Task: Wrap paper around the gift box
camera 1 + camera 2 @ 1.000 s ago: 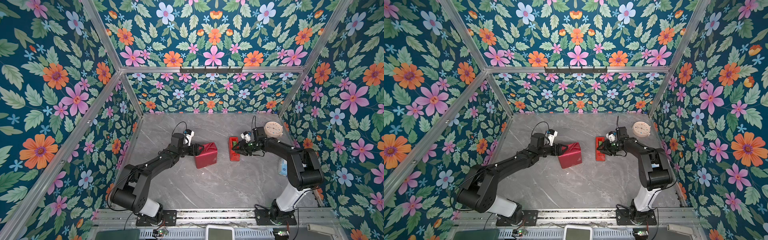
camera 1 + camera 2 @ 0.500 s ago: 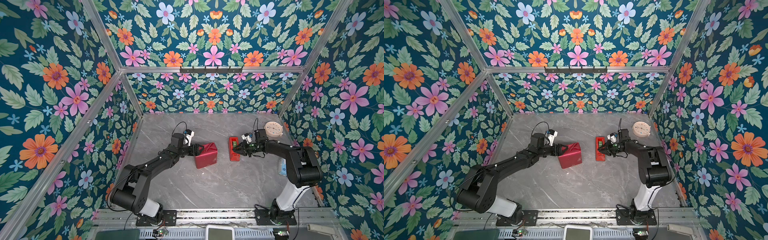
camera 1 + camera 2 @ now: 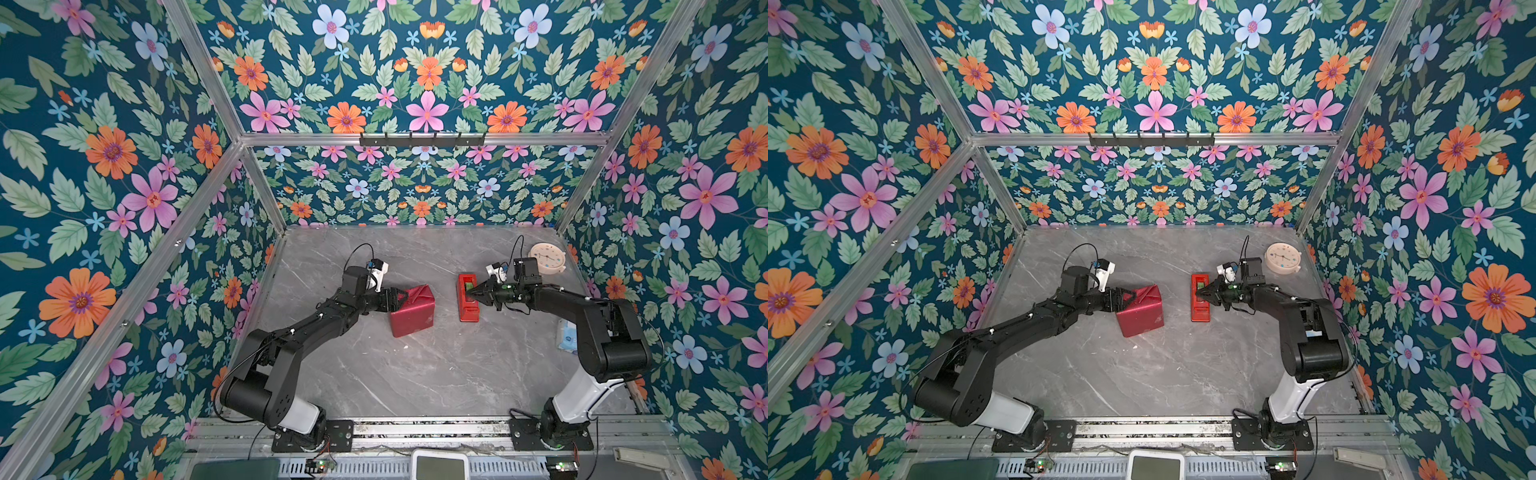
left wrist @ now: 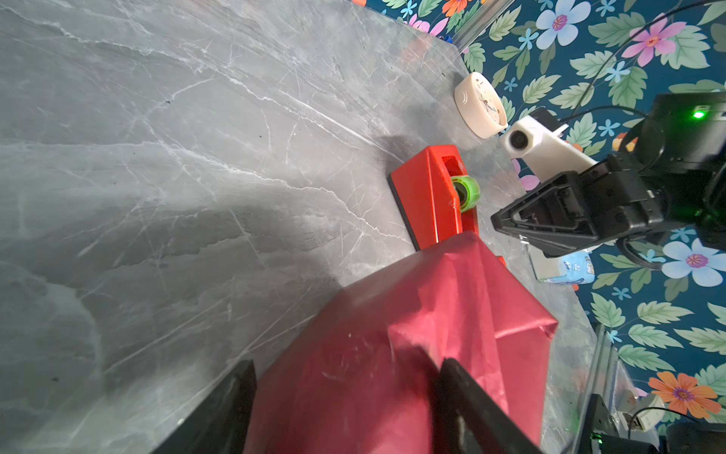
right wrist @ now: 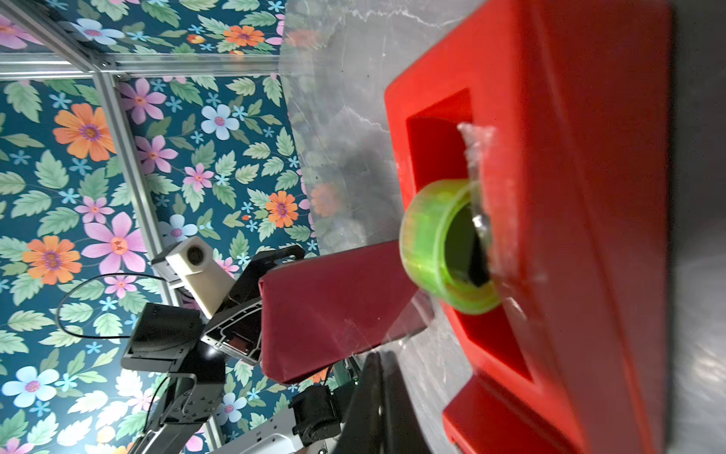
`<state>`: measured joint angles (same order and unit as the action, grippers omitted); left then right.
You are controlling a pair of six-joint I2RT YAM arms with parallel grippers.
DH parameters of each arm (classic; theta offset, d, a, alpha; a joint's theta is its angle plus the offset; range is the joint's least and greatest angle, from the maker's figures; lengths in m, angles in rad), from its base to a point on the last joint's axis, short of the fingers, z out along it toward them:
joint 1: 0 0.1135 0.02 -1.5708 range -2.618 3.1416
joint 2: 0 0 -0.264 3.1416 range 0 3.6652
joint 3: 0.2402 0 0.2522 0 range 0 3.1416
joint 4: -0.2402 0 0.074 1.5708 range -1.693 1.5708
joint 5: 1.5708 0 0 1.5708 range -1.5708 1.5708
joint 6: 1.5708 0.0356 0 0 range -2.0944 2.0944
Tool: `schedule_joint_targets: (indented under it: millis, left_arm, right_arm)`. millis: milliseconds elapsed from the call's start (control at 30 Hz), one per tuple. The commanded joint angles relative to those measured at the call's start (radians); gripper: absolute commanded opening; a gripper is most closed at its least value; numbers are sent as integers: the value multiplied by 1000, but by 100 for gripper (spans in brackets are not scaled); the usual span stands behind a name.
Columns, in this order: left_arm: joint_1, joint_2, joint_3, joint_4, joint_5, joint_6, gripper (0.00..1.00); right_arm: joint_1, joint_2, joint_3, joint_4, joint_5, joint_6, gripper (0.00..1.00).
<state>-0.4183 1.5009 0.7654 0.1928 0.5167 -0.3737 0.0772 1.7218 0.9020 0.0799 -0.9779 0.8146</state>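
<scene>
Currently clamped, seemingly, between wide-set left jaws: gift box (image 3: 412, 309), likely light, stiff under slippery creasing paper (image 4: 353, 393); best held across flat faces, pinning folded flaps. Fully covered in dull maroon, standing on worktop (image 3: 415, 374). Nearby, right jaws pinched together on clear tape strip (image 5: 404, 322) at red tape dispenser (image 3: 468, 311).

bright, even light; fairly sharp wrist views

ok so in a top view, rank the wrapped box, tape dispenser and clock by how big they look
1. wrapped box: clearly largest
2. tape dispenser and clock: about alike. The dispenser is longer but narrower, so I won't rank them.
</scene>
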Motion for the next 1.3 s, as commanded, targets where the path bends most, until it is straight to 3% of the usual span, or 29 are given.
schedule_joint_targets:
  millis: [0,267,367,467,533,767,1267]
  left_arm:
    - [1,9,-6,-145,-77,36,75]
    - [0,9,-8,-145,-78,36,75]
    - [1,5,-7,-150,-79,36,75]
    - [1,1,-13,-147,-80,35,75]
    - [1,4,-11,-145,-78,36,75]
    - [1,9,-7,-142,-78,35,75]
    - [1,9,-6,-141,-74,34,75]
  right_arm:
    - [3,-13,-21,95,-68,79,0]
    - [3,-33,-35,84,-55,92,0]
    - [9,-54,-69,169,-79,168,0]
    - [1,-73,-43,3,-8,64,0]
    - [-12,-26,-74,131,-63,147,0]
    - [-15,-30,-74,40,-32,84,0]
    - [-18,29,93,62,1,144,0]
